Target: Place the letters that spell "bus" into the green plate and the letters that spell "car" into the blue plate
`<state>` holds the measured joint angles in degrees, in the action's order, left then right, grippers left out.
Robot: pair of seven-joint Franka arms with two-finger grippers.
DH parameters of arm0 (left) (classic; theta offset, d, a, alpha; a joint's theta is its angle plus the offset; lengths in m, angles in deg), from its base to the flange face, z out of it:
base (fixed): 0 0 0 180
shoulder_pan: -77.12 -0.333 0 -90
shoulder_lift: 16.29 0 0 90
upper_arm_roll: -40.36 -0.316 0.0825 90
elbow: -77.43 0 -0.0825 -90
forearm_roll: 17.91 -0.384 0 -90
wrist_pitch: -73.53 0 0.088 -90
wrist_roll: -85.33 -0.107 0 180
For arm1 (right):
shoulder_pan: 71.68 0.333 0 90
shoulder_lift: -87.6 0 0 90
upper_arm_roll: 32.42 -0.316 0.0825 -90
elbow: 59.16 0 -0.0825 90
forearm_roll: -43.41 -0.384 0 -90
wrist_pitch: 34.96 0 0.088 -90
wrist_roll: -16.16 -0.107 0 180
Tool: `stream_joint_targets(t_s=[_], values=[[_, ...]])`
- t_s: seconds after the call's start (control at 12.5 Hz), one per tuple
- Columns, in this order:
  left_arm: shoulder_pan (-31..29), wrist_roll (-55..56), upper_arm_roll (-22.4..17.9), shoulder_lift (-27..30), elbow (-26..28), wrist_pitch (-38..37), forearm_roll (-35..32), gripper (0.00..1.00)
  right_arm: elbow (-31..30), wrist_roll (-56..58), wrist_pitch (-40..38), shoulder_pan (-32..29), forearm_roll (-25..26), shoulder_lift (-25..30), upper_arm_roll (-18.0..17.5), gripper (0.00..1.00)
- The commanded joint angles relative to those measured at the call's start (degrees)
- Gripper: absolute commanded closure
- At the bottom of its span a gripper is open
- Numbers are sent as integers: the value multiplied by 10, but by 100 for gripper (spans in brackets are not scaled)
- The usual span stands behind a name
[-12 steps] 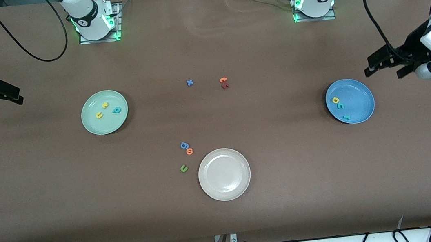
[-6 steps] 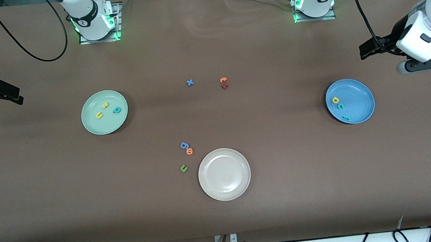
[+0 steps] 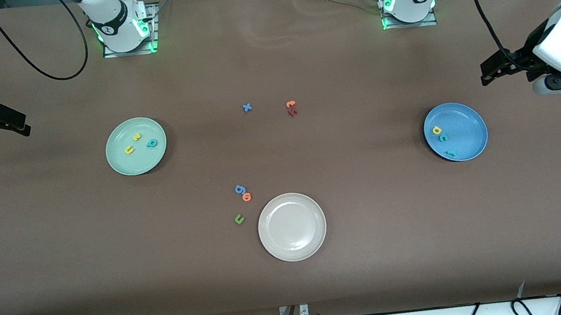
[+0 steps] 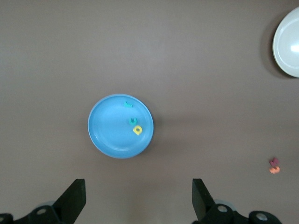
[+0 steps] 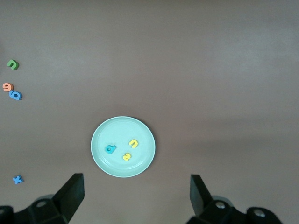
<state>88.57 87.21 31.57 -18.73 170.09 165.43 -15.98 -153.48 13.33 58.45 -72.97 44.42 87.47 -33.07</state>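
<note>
Letters for "bus" lie in the green plate [image 3: 135, 146]: a teal b [image 3: 151, 143], a yellow u [image 3: 129, 150] and a yellow s [image 3: 137, 137], all apart from each other. Letters for "car" lie in the blue plate [image 3: 455, 131]: a yellow a [image 3: 437, 131] just beside a teal c [image 3: 443, 138], and a thin teal r [image 3: 451, 153] near the rim, nearer the front camera.

Taking the beige plate [image 3: 292, 226] as landmark: it holds nothing, the green plate sits well off toward the right arm's end, and the blue plate well off toward the left arm's end. A dark-green u [image 3: 239, 219] lies just beside the beige plate; an orange letter [image 3: 247, 197] and a blue g [image 3: 240, 188] touch each other a little farther from the camera. Farther still lie a blue x [image 3: 247, 107] and an orange letter [image 3: 290, 104] touching a red one [image 3: 292, 111]; their shapes are too small to read.

The left gripper [image 3: 487, 77] hangs over bare table near the blue plate, fingers spread wide, holding nothing. The right gripper [image 3: 19, 125] hangs over the table's edge at its own end, cut off by the frame in the front view; its wrist view shows its fingers [image 5: 70, 193] spread and empty.
</note>
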Motion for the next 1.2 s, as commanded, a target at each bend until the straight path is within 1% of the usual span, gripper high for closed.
stream_joint_targets(t_s=[0.0,0.24,0.56,0.8,1.12], values=[[-10,-31,7,84,117,71,-20,0,5,5,-7,-5,-9,3,-4,0],[-13,-57,7,88,119,86,-20,0,5,6,-7,-5,-9,3,-5,0],[-13,-58,13,91,112,86,-20,0,5,6,-7,-5,-9,3,-6,0],[-13,-51,18,96,96,86,-18,0,5,7,-7,-4,-8,3,-6,0],[-13,-53,18,96,95,86,-21,0,5,7,-8,-4,-9,4,-6,0]])
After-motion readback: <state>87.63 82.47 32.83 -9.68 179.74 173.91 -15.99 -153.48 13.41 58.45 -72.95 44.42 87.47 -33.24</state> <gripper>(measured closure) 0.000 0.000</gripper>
